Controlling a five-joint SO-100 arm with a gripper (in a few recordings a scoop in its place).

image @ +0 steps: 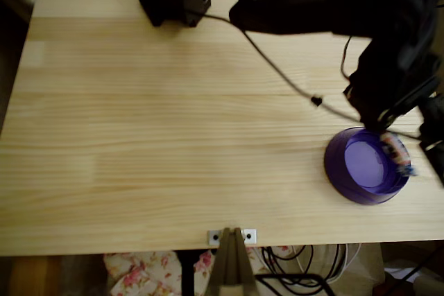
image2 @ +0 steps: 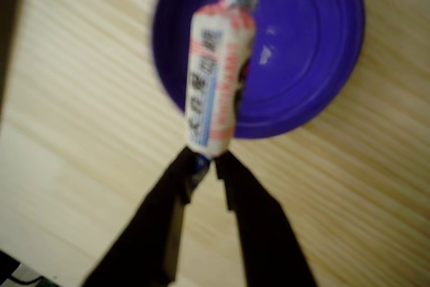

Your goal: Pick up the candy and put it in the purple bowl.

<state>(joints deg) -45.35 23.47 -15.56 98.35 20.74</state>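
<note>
Purple is the colour to look for: the purple bowl (image: 365, 166) sits on the wooden table (image: 173, 136), down at about 4 o'clock in the overhead view. The black arm (image: 388, 25) reaches over it from the top right.

I think the job is at the carrying step, almost at the drop. The gripper (image2: 205, 166) is closed on the candy (image2: 213, 85). In the wrist view, its two black fingers (image2: 238, 186) pinch the twisted bottom end of the wrapper. The rest of the sweet sticks straight up toward 12 o'clock from the fingertips, with its blue twisted end at the top.

In that view the candy hangs across the bowl's left side. Its top part is over the bowl, and its pinched end is over the bare wood just past the rim at about 7 o'clock. In the overhead view the candy (image: 395, 149) shows near the bowl's right edge, at about 2 o'clock from the bowl's middle.

Next, I think the arm needs to slide a little more toward the bowl's middle. Then the fingers need to open so the sweet falls inside and not on the rim.
</note>
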